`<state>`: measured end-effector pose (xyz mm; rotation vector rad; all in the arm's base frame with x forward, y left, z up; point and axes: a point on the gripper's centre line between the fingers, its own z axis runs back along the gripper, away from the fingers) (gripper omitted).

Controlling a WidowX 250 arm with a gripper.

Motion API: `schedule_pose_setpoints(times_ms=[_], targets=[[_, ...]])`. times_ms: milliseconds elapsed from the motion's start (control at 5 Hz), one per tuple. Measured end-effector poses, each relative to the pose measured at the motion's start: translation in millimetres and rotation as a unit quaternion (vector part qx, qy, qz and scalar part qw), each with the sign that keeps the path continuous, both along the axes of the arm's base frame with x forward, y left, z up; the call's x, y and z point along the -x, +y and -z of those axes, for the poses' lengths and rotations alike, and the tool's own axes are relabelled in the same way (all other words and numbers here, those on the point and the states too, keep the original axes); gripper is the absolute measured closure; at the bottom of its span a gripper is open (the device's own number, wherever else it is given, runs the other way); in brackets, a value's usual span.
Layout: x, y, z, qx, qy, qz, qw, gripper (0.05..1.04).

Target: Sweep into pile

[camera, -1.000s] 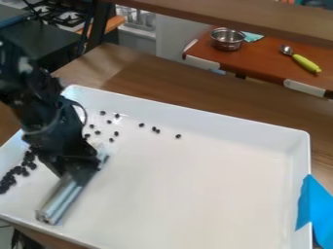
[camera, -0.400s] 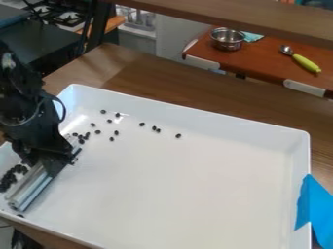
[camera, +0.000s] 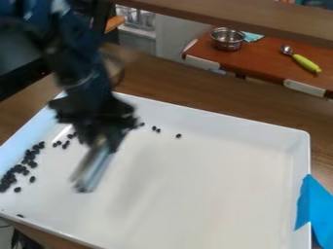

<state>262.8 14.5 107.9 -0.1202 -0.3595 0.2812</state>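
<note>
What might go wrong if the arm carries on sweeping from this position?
The bar in the gripper hangs slanted over the tray, so it might meet the floor unevenly and let beans slip past. The few stray beans near the far wall could be missed, or knocked further apart. The main pile lies along the left wall, so a hard push there may jam the bar or scatter beans.

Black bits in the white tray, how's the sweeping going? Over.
Gripper holding silvery bar over tray. Most visible bits bunched at view's left; a few strays near tray's back. Gripper blocks some of the view.
</note>
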Motion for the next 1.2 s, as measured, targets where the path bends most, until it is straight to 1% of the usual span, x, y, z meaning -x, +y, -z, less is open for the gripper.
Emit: schedule_pose_setpoints(times_ms=[200, 400, 600, 800, 1000, 1200], targets=[[-32, -40, 0.7, 0.046, 0.018, -0.001, 0.9988, 0.706], [-66, -74, 21.5, 0.048, 0.036, 0.006, 0.9982, 0.706], [-94, -86, 41.3, 0.039, 0.037, -0.003, 0.9986, 0.706], [-99, -82, 44.9, 0.044, 0.027, -0.002, 0.9987, 0.706], [-102, -66, 47.4, 0.044, 0.020, -0.002, 0.9988, 0.706], [-97, -46, 56.2, 0.040, 0.022, 0.002, 0.9990, 0.706]])
